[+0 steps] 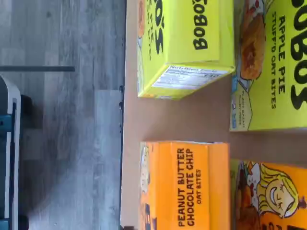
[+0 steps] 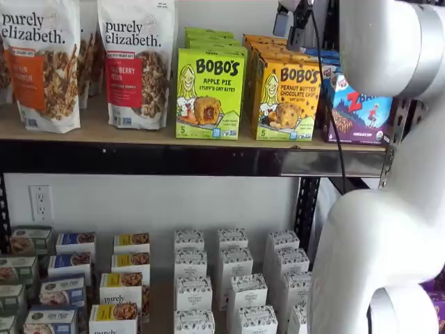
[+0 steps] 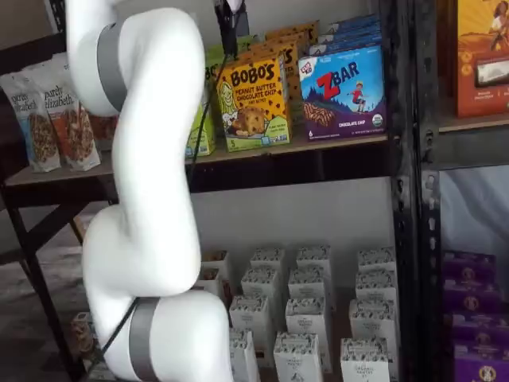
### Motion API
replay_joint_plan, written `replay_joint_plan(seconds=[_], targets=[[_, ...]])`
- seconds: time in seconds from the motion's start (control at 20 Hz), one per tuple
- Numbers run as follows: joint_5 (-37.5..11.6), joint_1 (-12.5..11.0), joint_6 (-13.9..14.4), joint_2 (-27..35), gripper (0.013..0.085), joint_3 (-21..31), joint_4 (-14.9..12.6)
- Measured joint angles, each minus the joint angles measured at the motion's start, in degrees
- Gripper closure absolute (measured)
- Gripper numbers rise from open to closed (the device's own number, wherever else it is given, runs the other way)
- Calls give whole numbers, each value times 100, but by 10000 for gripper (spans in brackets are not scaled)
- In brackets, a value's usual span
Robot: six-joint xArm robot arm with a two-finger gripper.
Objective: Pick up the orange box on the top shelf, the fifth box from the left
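In the wrist view the orange box [image 1: 184,184] shows its top panel, reading "PEANUT BUTTER CHOCOLATE CHIP OAT BITES", with a second orange pack carrying the cartoon girl just beside it; both are cut off by the frame. Lime-green Apple Pie boxes [image 1: 271,67] stand apart from them across a bare strip of the top shelf [image 1: 192,120], and grey plank floor [image 1: 62,120] lies beyond the shelf edge. No fingers show here. In a shelf view the orange box [image 2: 286,99] stands upright at the front of its row, between the Apple Pie box [image 2: 209,94] and the blue ZBar box [image 2: 358,108], its green strip at the shelf's black rail. The claw [image 2: 290,19] hangs above and behind it, not touching; the white arm [image 2: 389,174] hides part of it, so the fingers cannot be made out, though its jaws are spread wide and empty. In a shelf view the orange box [image 3: 253,102] faces out; the claw [image 3: 231,17], above it, is cropped by the top edge.
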Motion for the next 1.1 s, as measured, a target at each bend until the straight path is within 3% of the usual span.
replay_joint_plan(seconds=[0.15,0.5,1.1], targets=[[318,-100,-111,187,130,-254,-56],[276,-296,-313,204,130,-173,-53],[246,-262,-321,253,130,-41,-140]])
